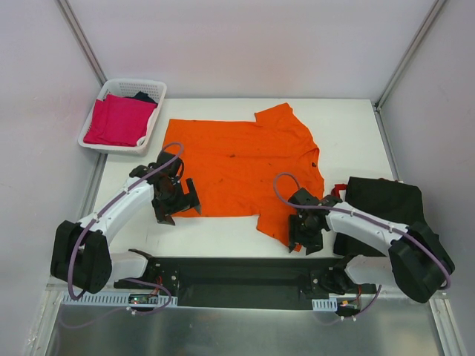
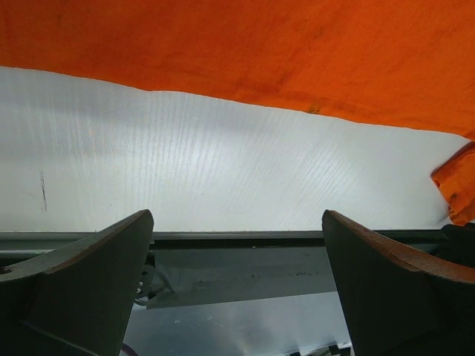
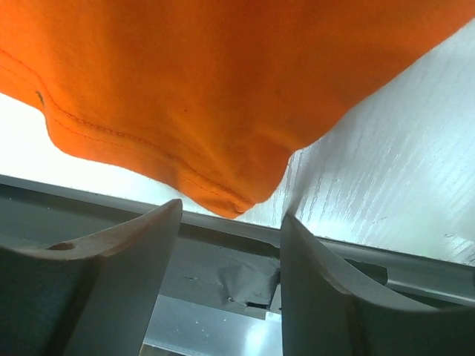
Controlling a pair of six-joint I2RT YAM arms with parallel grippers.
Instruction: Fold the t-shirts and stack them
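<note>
The bright orange t-shirt [image 1: 241, 167] lies spread flat on the white table [image 1: 349, 133]. My left gripper [image 1: 178, 202] is open and empty at the shirt's near left edge. In the left wrist view the gripper [image 2: 237, 222] has its jaws wide apart, and the orange hem [image 2: 297, 59] lies beyond them. My right gripper [image 1: 304, 233] is open at the shirt's near right corner. In the right wrist view that gripper [image 3: 231, 211] has the orange corner [image 3: 223, 133] just beyond the fingertips, not pinched. A black t-shirt [image 1: 382, 204] lies folded at the right, with red trim showing.
A white lattice basket [image 1: 133, 83] stands at the back left and holds the magenta-pink shirt [image 1: 119, 120] and a black one [image 1: 142, 96]. The table's near edge and the dark arm mounting bar [image 1: 237, 278] lie just behind both grippers.
</note>
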